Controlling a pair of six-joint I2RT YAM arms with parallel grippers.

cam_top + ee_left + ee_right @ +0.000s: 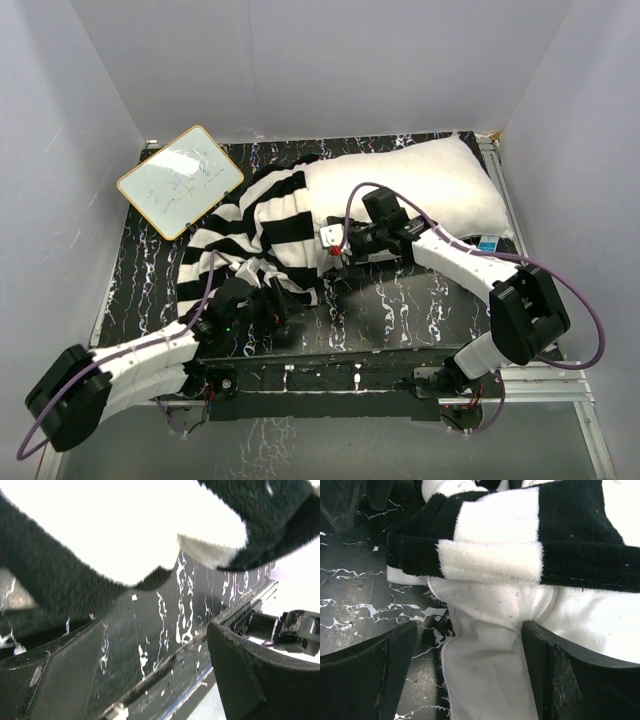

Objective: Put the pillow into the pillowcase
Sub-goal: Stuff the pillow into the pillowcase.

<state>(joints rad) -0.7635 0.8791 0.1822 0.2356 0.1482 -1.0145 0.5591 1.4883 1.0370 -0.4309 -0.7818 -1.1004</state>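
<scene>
**Pillow Partly Sleeved, Both Jaws Parted**

From above: showing the pillow (420, 185) lying along the far side of the table (400, 300), long axis left to right, left end sitting inside the pillowcase (255, 235). Placing the right gripper (335, 245) at that opening, farther back than the left gripper (262, 305).

Left wrist: hovering with jaws apart, gripping nothing, striped cloth just beyond.

Right wrist: standing apart, straddling white pillow fabric under the striped hem, not clamping.
</scene>
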